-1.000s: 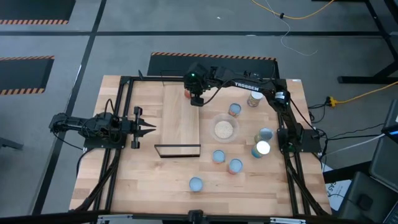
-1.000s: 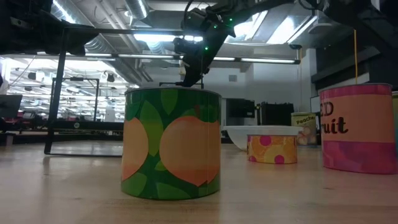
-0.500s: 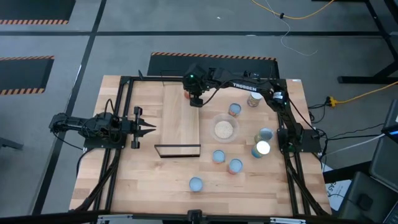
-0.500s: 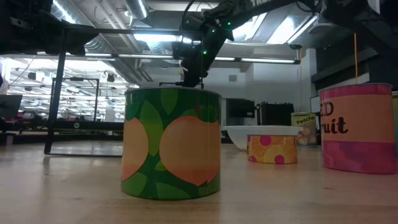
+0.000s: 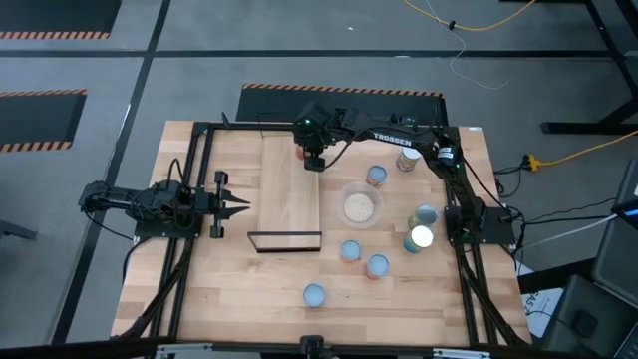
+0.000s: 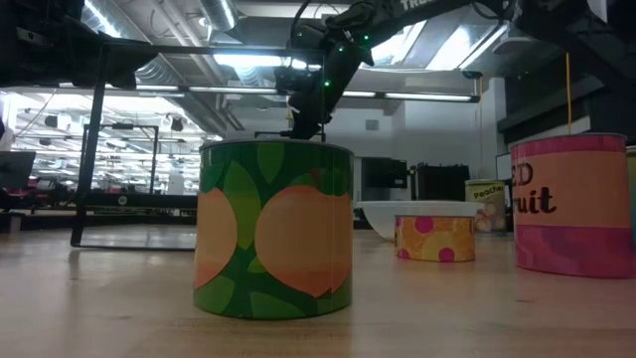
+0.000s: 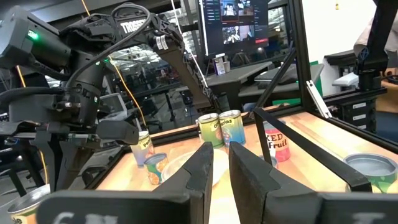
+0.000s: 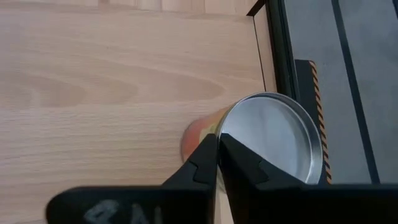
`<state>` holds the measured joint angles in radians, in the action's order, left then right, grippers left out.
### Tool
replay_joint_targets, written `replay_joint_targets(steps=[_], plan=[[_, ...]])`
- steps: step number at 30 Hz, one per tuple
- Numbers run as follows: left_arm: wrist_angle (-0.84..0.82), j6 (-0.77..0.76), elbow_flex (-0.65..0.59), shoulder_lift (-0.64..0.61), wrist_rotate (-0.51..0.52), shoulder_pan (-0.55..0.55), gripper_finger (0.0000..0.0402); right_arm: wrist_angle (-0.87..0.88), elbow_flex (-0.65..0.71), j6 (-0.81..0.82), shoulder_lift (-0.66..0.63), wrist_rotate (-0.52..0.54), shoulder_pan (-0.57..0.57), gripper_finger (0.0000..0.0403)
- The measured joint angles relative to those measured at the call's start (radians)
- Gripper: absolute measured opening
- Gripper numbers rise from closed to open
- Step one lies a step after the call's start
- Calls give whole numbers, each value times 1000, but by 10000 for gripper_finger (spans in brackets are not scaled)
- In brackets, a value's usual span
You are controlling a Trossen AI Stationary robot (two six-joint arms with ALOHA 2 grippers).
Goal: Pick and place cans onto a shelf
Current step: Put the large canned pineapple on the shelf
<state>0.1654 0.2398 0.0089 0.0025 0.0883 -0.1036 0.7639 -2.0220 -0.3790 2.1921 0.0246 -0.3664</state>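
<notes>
The shelf (image 5: 291, 189) is a light-wood board with a thin black frame at its near end (image 5: 285, 240). My right gripper (image 5: 313, 160) is over the shelf's far end, shut on an orange-labelled can with a silver top (image 8: 270, 137); the can also shows in the high view (image 5: 301, 151). Several other cans stand on the table to the right, among them one (image 5: 376, 177), another (image 5: 350, 250) and a third (image 5: 314, 294). My left gripper (image 5: 245, 207) waits slightly open, left of the shelf, and is empty. My right gripper pinches the can's top rim (image 8: 219, 127) between its two fingers, one on the lid side and one on the orange wall side. The fingers come from above, pointing down. The can is upright over the shelf board; whether its base rests there, I cannot tell.
A clear bowl (image 5: 361, 207) with beige contents stands right of the shelf. In the low view a green peach can (image 6: 275, 227) stands close in front and hides the gripper's tip. The black table frame (image 8: 283, 56) runs along the far edge.
</notes>
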Motion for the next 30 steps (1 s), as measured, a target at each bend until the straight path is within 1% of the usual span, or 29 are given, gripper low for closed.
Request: replay_joint_targets(steps=[17, 20, 26, 30], plan=[[0, 0, 0, 0, 0, 0, 44, -6, 0, -19, 0, -1, 0, 36], [0, 0, 0, 0, 0, 0, 44, -6, 0, -19, 0, -1, 0, 54], [0, 0, 0, 0, 0, 0, 44, -6, 0, -19, 0, -1, 0, 114], [0, 0, 0, 0, 0, 0, 44, -13, 0, -18, 0, -1, 2, 133]])
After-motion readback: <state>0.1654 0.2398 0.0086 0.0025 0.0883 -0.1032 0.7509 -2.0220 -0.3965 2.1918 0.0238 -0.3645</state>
